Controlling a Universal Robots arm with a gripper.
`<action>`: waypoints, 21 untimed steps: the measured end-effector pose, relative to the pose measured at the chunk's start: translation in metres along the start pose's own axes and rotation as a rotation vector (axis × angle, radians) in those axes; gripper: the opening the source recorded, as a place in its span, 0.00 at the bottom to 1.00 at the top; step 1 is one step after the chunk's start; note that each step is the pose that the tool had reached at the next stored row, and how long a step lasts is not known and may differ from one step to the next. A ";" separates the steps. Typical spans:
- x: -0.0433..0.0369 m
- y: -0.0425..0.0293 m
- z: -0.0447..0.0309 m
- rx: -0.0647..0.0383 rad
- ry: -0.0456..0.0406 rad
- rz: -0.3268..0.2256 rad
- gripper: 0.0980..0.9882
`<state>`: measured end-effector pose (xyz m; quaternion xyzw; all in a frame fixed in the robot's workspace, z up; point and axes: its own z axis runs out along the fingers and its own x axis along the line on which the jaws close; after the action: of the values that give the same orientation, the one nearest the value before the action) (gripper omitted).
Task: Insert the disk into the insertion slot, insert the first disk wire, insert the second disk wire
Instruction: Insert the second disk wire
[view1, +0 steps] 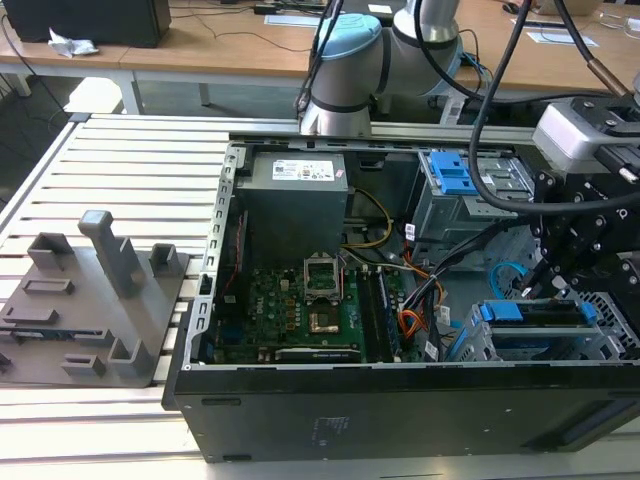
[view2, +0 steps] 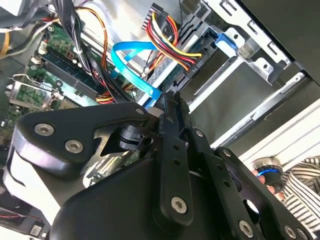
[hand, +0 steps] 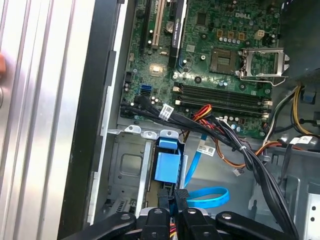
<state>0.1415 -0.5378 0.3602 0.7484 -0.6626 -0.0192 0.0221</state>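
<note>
- Disk (view1: 530, 312): sat in its blue carrier inside the insertion slot (view1: 605, 342), at 4 o'clock from the motherboard (view1: 300, 300) in the exterior view.
- Gripper (view1: 548, 272): hung just above the disk, at 12 o'clock from it; lay at 5 o'clock from the upper bay with the blue latch (view1: 452, 175).
- Fingertips (view2: 172, 107): drawn close together with hardly any gap in the second wrist view, right at the end of the blue wire (view2: 131, 62); could not tell whether that end was truly gripped.
- Blue wire: curled in a loop beside the fingers in the first wrist view too.
- Black connector (view2: 192, 62): carried red, yellow and black leads, near the blue wire.
- Grey fixture block (view1: 90, 300): stood outside the case, at 9 o'clock from the motherboard.
</note>
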 end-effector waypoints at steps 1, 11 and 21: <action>0.0000 -0.0002 0.0001 0.001 -0.0105 0.008 0.07; 0.0003 -0.0027 0.0065 0.003 -0.0271 0.101 0.07; 0.0040 -0.0085 0.0135 0.003 -0.0282 0.124 0.07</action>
<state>0.1497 -0.5409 0.3463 0.7057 -0.7079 -0.0272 0.0126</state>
